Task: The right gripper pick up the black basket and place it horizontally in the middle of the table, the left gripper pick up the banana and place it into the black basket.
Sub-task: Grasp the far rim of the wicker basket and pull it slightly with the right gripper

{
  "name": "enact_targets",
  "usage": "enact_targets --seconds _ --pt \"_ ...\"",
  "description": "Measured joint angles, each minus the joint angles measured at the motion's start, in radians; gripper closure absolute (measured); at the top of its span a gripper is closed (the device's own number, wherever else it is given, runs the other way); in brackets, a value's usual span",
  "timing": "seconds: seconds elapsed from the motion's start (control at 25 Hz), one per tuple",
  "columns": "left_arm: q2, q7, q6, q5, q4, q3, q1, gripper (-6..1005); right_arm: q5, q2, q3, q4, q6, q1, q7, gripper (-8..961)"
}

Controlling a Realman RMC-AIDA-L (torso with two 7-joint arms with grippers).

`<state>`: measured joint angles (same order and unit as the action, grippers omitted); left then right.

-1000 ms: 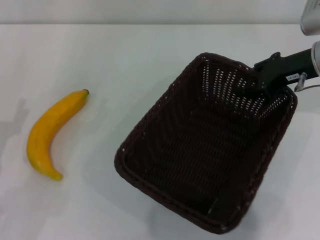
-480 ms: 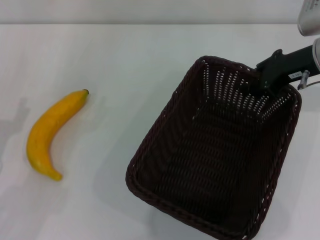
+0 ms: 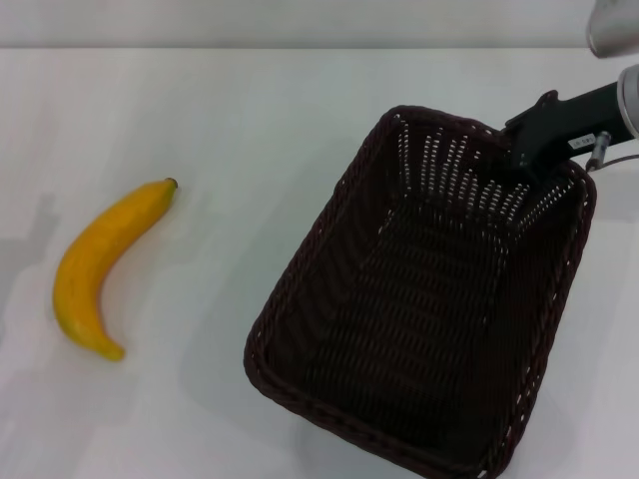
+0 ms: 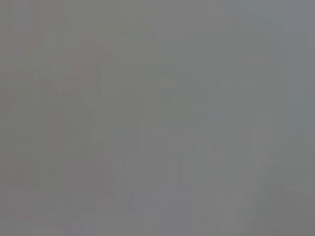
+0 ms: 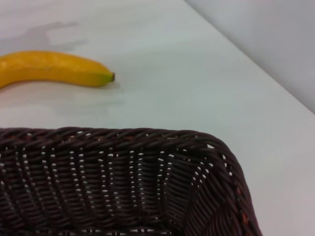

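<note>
Black basket sits skewed on the bench's right side, right gripper fingers clamped on its far rim; you should rotate it horizontal, centre it clear of the banana, then release.

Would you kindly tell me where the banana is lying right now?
In the head view the banana lies on the table's left side, apart from the black basket to its right.
</note>
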<state>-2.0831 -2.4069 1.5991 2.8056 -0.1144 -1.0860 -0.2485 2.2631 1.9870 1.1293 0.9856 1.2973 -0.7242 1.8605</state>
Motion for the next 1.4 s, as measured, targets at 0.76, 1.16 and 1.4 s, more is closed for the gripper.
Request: enact_targets --seconds 0.76,1.16,1.4 --pt "0.002 0.0 0.006 0.0 -0.007 0.0 0.001 131 0.157 -0.025 -0.011 0.203 0.163 -0.032 0.595 753" --pt "0.004 -0.005 -0.002 0.006 -0.007 0.006 0.009 131 0.155 -0.048 -0.054 0.216 0.216 -0.04 0.848 787" --pt "0.006 -0.006 -0.016 0.008 -0.008 0.008 0.012 132 0.141 0.001 -0.138 0.251 0.215 0.03 0.91 791"
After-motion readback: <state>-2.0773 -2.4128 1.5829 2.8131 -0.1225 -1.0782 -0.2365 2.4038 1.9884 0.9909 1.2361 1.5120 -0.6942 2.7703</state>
